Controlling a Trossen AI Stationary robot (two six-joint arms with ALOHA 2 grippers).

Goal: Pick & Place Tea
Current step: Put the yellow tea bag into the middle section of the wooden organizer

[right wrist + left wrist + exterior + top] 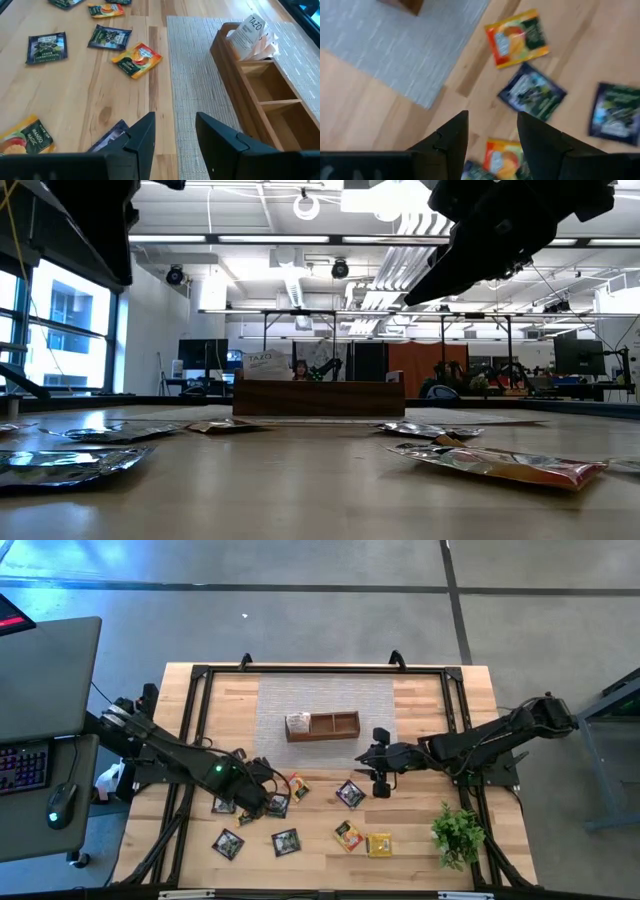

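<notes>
I'm seeing the left gripper (262,788) hovering with fingers apart and empty over tea sachets (285,841) lying scattered on the table (420,850); the right gripper (381,773), also parted, is hanging beside the wooden tray (335,726), which is holding white sachets (297,723) in one end compartment.

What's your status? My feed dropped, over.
Left gripper open, over sachets. Right gripper open, empty, near the dark sachet. Tray unobstructed.

Both arms were dark and jointed; the left arm (190,755) carried a small green light, and black cables trailed alongside.
</notes>
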